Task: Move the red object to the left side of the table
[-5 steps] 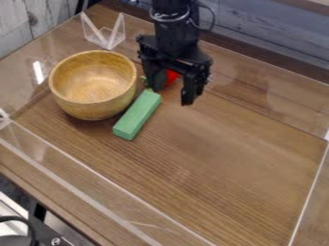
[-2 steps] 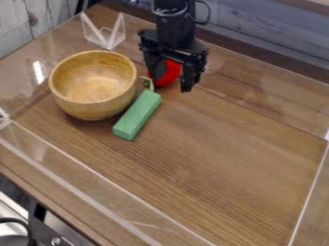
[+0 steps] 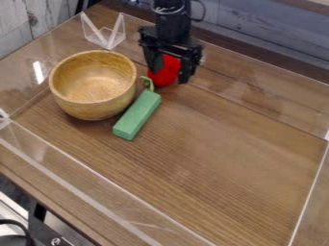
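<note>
With its fingers spread, the gripper (image 3: pixel 168 60) hangs in the upper middle of the frame, over the brown table (image 3: pixel 213 144). Red object (image 3: pixel 164 70) sits between and partly behind the fingers, right of the wooden bowl (image 3: pixel 94 85), at upper left. Green block (image 3: pixel 137 115) lies slantwise below it, left of centre. Whether the fingers touch the red object, cannot tell.
</note>
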You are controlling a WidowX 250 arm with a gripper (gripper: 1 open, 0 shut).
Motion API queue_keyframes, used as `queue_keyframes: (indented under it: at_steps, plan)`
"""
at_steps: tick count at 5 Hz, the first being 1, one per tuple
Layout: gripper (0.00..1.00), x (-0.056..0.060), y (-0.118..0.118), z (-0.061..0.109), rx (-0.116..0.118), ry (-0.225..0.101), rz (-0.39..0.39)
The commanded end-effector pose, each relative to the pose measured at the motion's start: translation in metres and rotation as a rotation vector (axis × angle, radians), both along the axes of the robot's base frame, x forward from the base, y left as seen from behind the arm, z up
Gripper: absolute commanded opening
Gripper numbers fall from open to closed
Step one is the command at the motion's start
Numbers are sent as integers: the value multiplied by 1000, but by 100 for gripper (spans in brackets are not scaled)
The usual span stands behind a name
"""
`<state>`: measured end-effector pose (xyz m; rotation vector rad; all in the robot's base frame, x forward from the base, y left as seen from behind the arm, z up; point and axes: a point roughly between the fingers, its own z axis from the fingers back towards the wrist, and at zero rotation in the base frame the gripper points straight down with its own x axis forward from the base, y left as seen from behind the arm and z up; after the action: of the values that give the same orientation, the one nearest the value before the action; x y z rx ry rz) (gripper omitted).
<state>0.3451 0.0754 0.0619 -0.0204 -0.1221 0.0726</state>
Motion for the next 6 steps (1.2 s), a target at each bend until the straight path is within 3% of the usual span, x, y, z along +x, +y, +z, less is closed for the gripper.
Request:
queue_keyframes:
  at_steps: [1,4,5,6]
  plan:
    - [100,19,17,10,32,-66,10]
    - [100,30,23,-15,48,-34,16]
    - [0,31,22,-19,49,-28,18]
    - [0,27,15,-20,38,-13,2]
